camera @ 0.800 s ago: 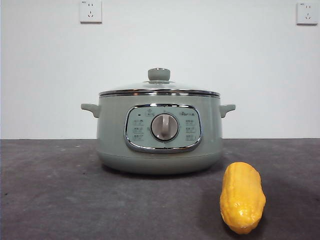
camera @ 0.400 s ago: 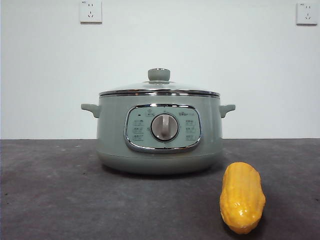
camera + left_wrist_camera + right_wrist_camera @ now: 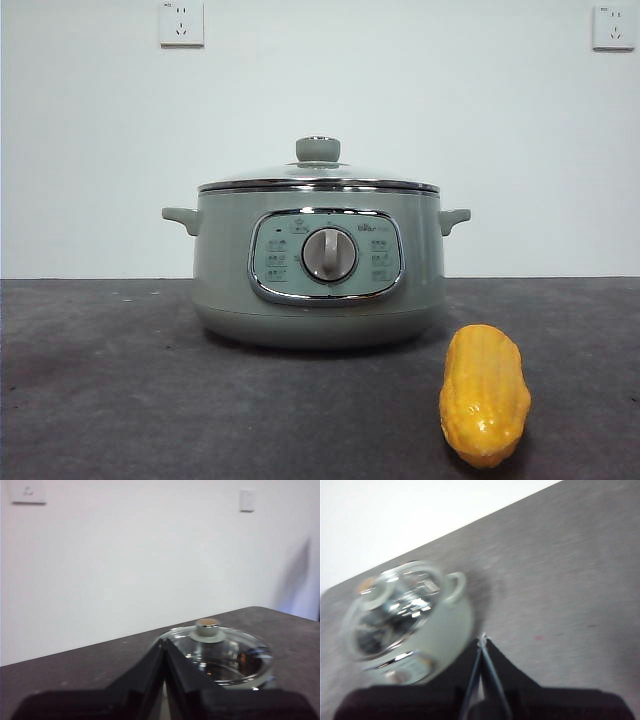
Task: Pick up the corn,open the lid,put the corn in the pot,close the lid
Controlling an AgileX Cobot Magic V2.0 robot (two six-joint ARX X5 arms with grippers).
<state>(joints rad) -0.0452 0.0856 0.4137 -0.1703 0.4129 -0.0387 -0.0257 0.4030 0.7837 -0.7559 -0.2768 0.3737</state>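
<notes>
The sage-green pot (image 3: 318,268) stands in the middle of the dark table, its control panel and silver dial facing the front view. The glass lid (image 3: 318,178) with its green knob rests shut on it. On the table in front of the pot, to the right, lies the yellow corn (image 3: 485,393). My left gripper (image 3: 163,647) is shut, held above and short of the lid (image 3: 220,652). My right gripper (image 3: 482,641) is shut too, up above the table beside the pot (image 3: 415,630). Neither wrist view shows the corn, and neither gripper shows in the front view.
A white wall with two sockets (image 3: 181,22) (image 3: 613,26) stands behind the table. The dark table surface (image 3: 110,380) stretches out left of the pot.
</notes>
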